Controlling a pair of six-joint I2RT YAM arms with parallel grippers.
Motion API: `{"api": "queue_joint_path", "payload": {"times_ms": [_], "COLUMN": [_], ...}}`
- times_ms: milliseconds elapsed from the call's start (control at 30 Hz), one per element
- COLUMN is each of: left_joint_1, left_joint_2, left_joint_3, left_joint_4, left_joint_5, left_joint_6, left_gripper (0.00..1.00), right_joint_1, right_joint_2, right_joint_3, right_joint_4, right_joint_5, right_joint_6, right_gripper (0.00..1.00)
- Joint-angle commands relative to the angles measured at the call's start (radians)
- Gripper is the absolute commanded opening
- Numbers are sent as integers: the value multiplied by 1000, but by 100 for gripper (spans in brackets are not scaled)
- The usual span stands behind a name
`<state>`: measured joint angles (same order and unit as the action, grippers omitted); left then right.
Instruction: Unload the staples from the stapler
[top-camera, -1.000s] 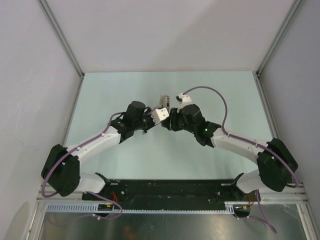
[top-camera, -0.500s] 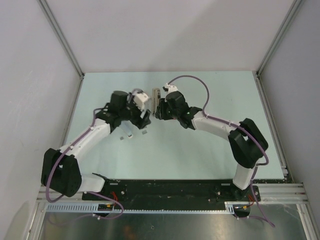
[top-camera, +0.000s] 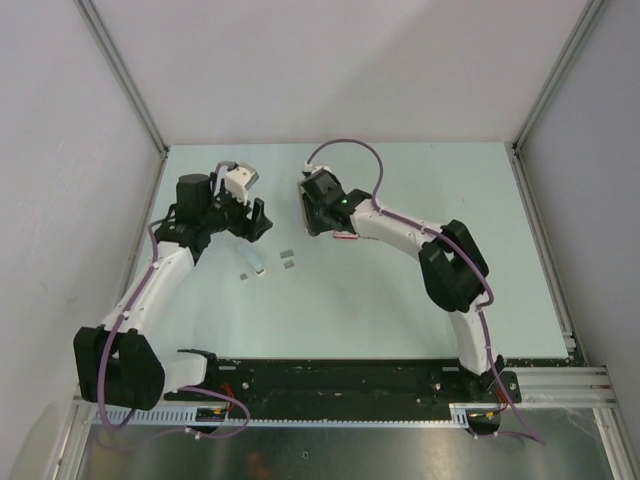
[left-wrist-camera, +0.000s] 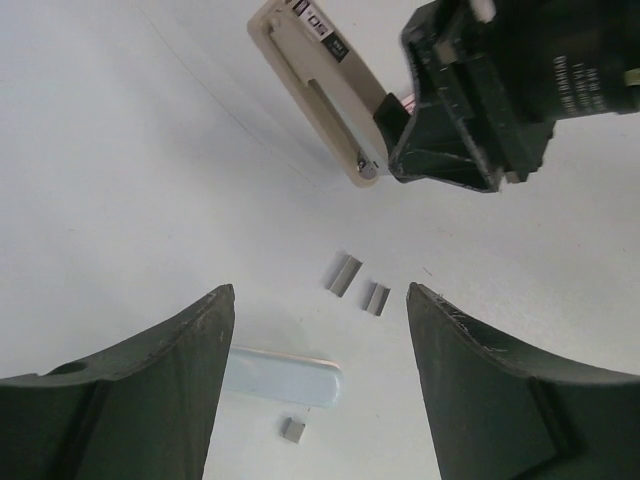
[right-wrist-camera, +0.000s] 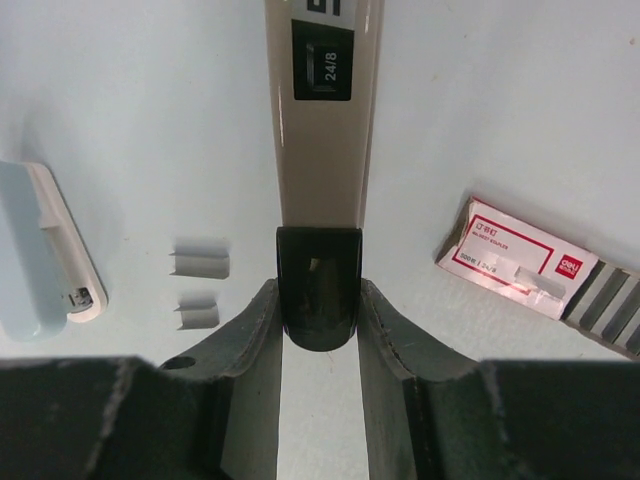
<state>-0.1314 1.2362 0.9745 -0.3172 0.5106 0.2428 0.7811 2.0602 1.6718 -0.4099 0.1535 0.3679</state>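
Observation:
The beige stapler (right-wrist-camera: 325, 100) is just above the table, and my right gripper (right-wrist-camera: 318, 290) is shut on its black rear end. Two short grey strips of staples (right-wrist-camera: 200, 262) rest on the table just left of it. In the left wrist view these staples (left-wrist-camera: 343, 273) lie ahead of my left gripper (left-wrist-camera: 320, 295), which hangs open and empty above the table. A third tiny bit (left-wrist-camera: 293, 429) sits between its fingers, near a pale blue-white tube (left-wrist-camera: 285, 375). From above, the staples (top-camera: 287, 258) lie between my left gripper (top-camera: 257, 220) and right gripper (top-camera: 316, 215).
A red-and-white staple box (right-wrist-camera: 520, 258) lies right of the stapler, with more grey strips at its end. The pale blue tube (top-camera: 256, 265) rests on the green table (top-camera: 400, 300) below my left gripper. Grey walls close in the back and sides.
My left gripper has opened and drawn back to the left, and the pale blue tube and staples now lie on the table. My right arm has carried the stapler left and farther away.

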Motion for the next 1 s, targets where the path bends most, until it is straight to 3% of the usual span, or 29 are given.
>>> {"api": "queue_joint_path", "payload": {"times_ms": [0,200,367,500,567,733,967], "left_joint_1": [13,13,13,15,13,13,13], "left_joint_2": [-39,-38,-34,-19,-11,-11,-13], "left_joint_3": [8,10,21,24,25,30,23], "left_joint_4": [-3,-6,-9,-10,-11,-10,-10], "left_joint_5": [30,31,11,7,7,18,-2], "left_joint_6": [-32,-29,-18,-18,-19,-20,-9], "left_gripper": [74,74,75,75,75,75,75], "right_joint_1": [19,36,32,28,22,-2,-26], "right_joint_2": [89,232,266,254,238,209,173], "right_joint_3": [206,411,456,464,465,460,456], "right_joint_4": [-140,-300,-336,-341,-339,-325,-307], "right_joint_5": [43,46,30,12,-2,-36,-37], "right_joint_6": [-48,-56,-43,-47,-46,-44,-45], "right_gripper": [0,0,1,31,40,50,52]}}
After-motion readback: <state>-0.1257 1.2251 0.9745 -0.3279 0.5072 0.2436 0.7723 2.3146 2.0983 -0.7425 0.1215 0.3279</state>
